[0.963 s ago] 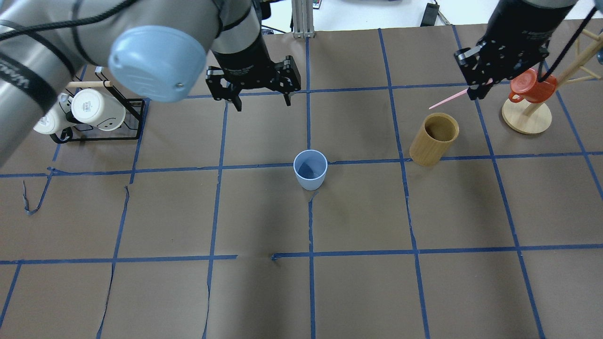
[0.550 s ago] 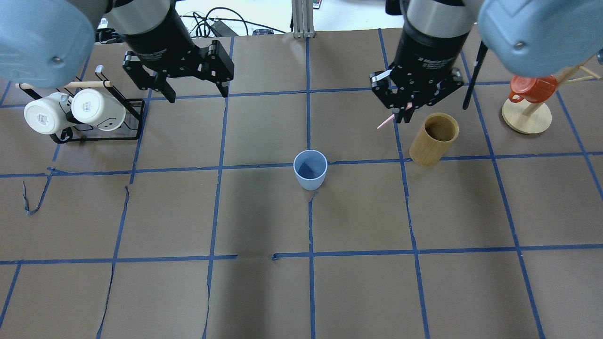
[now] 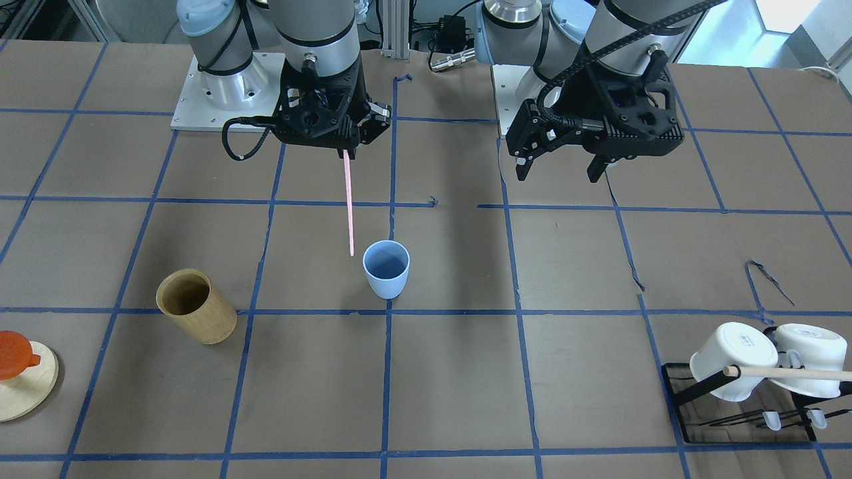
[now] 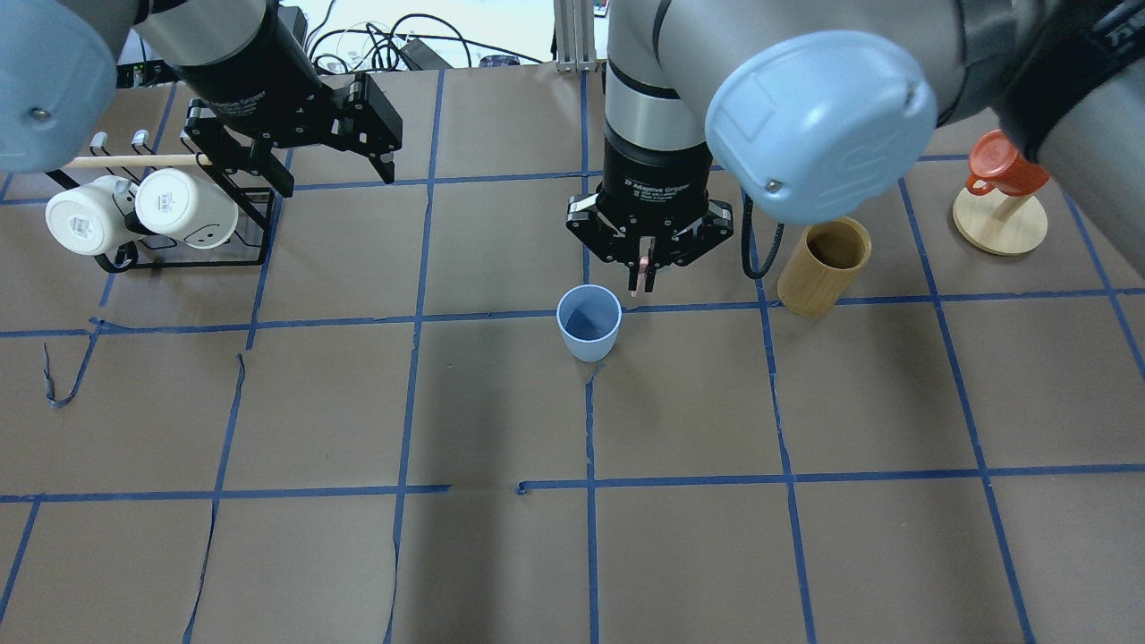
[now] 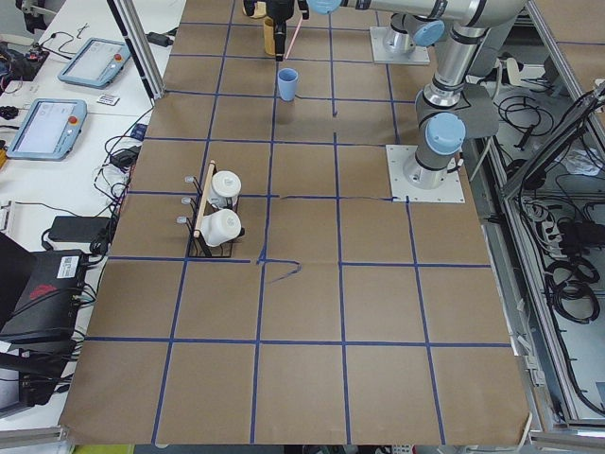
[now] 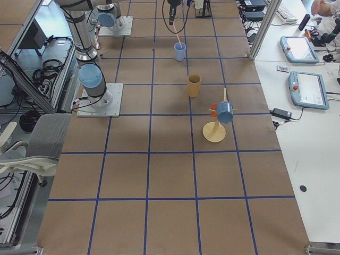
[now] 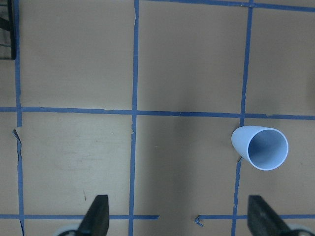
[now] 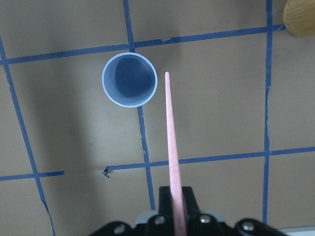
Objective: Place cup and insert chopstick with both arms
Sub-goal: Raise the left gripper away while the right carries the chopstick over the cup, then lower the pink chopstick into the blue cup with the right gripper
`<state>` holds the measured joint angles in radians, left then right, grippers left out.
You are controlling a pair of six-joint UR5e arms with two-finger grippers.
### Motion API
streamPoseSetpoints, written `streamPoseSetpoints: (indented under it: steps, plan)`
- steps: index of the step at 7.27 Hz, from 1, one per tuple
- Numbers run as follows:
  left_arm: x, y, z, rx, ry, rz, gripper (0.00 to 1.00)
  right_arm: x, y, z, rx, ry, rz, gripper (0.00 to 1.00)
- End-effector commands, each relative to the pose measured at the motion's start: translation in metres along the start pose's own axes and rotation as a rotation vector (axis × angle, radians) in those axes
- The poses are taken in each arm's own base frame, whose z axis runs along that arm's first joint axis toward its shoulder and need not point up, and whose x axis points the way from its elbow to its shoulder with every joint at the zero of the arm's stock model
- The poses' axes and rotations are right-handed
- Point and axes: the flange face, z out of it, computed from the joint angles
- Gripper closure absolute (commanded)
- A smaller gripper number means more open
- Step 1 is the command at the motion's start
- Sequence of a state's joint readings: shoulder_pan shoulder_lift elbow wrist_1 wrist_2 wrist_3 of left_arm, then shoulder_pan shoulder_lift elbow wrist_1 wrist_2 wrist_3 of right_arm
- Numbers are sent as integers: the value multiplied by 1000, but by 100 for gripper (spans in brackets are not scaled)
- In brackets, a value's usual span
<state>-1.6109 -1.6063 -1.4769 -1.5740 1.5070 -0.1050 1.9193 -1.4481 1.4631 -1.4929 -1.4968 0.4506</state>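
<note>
The light blue cup [image 4: 589,322] stands upright and empty at the table's middle; it also shows in the front view [image 3: 386,269] and in both wrist views [image 7: 261,147] [image 8: 129,80]. My right gripper [image 4: 644,266] [image 3: 346,153] is shut on the top of the pale pink chopstick [image 3: 348,206] [image 8: 171,137], which hangs nearly vertical. Its lower tip is just beside the cup's rim, outside it. My left gripper [image 4: 338,183] [image 3: 558,176] is open and empty, raised well to the left of the cup, near the rack.
A tan bamboo cup [image 4: 825,264] stands to the right of the blue cup. A black rack [image 4: 215,255] with two white mugs sits at the far left. An orange cup on a wooden stand [image 4: 1000,224] is at the far right. Blue tape lines grid the brown table.
My right gripper has carried the chopstick from the far right to just beside the cup and turned it from slanted to nearly vertical. My left gripper has moved left toward the rack, still open.
</note>
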Motion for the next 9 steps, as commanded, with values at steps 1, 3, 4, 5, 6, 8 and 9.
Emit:
streamPoseSetpoints:
  steps: [1,3,4,5,6,8,9]
  plan:
    - [-1,0,0,0,2,-9,0,-14,5,5,2,-17,-6,100]
    - [-2,0,0,2,1,-12,0,-24,-2,18,-7,-16,-18,100]
    - [-2,0,-1,5,1,-1,0,-28,-4,26,-19,-8,-24,100]
    - [-4,-3,-2,22,2,-3,0,-30,-7,34,-32,-1,-23,100]
    - [-3,-3,0,19,1,-1,0,-33,-12,41,-38,-1,-28,100]
    - [-6,-3,-2,21,-1,-4,0,-47,-15,61,-69,-12,-38,100]
    - [-5,-3,-2,21,0,-4,0,-50,-16,67,-71,-10,-44,100]
